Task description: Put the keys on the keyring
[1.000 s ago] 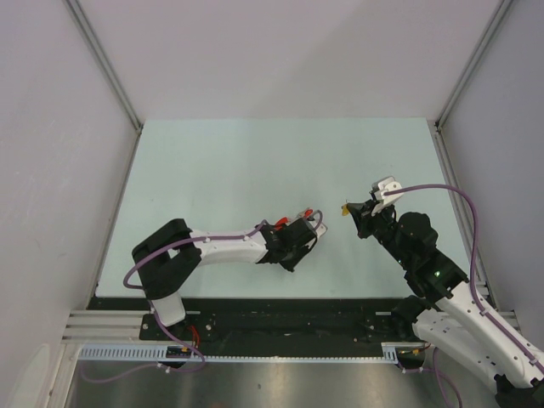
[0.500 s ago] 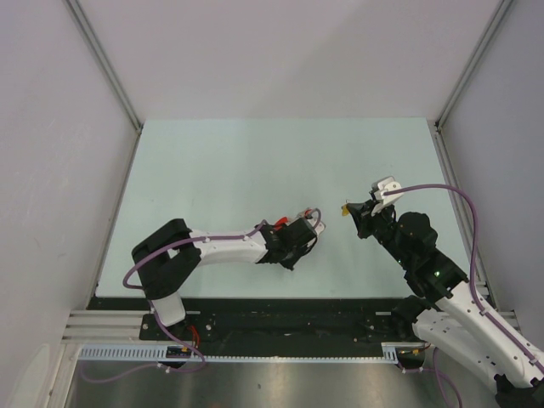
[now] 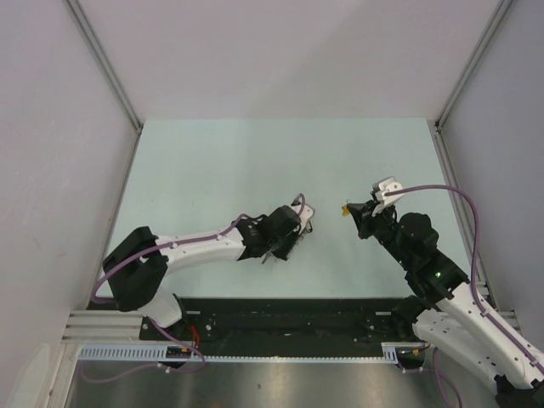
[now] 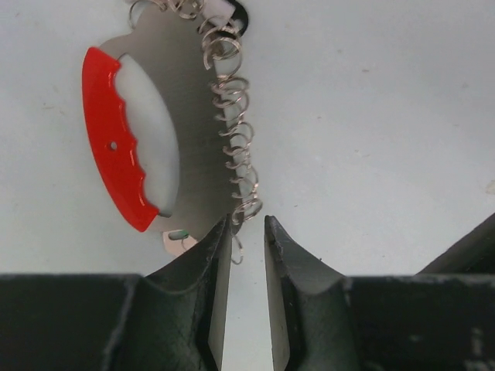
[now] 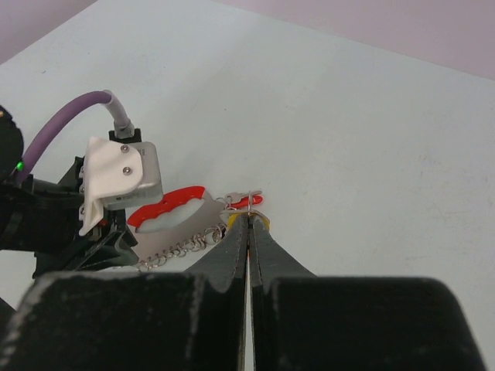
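Note:
The keyring lies flat on the table in the left wrist view, a red curved band (image 4: 116, 139) on a pale grey tag (image 4: 193, 154), with a chain of small wire rings (image 4: 232, 131) running down from its top. My left gripper (image 4: 247, 222) stands narrowly open, and the chain's last ring sits at its left fingertip (image 4: 220, 232). A speck of green key (image 4: 179, 233) peeks out beside that finger. My right gripper (image 5: 249, 216) is shut on the yellow key (image 5: 232, 219), held above the table just right of the keyring (image 5: 166, 205). A red key (image 5: 249, 201) lies beyond its tips.
The pale green table (image 3: 280, 161) has grey walls on three sides. The two grippers, left (image 3: 293, 229) and right (image 3: 347, 210), face each other near the middle, a short gap apart. The left wrist camera housing (image 5: 120, 174) stands close to the right gripper's left.
The left arm has swung and stretched out, and its gripper has risen slightly and now covers the red pieces in the top view. The right arm has not moved.

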`<act>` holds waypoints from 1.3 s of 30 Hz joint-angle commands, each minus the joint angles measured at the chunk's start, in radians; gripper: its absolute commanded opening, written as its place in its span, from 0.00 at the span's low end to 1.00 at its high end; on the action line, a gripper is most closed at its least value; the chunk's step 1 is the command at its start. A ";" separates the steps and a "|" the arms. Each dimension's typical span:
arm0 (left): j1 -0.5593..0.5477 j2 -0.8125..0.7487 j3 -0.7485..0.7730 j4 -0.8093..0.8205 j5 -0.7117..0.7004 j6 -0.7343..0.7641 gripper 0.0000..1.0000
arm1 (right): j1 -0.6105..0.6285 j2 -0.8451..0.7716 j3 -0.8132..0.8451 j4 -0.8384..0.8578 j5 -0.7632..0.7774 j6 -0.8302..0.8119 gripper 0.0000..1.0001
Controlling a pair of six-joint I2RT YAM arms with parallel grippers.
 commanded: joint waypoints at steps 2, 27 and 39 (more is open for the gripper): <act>0.065 0.003 -0.039 0.033 0.124 0.029 0.27 | 0.001 -0.012 0.000 0.024 0.002 0.013 0.00; 0.150 0.102 -0.011 0.051 0.281 0.131 0.31 | 0.001 0.004 0.000 0.024 -0.012 0.010 0.00; 0.148 0.112 0.012 0.051 0.287 0.167 0.31 | 0.003 0.005 0.000 0.025 -0.018 0.009 0.00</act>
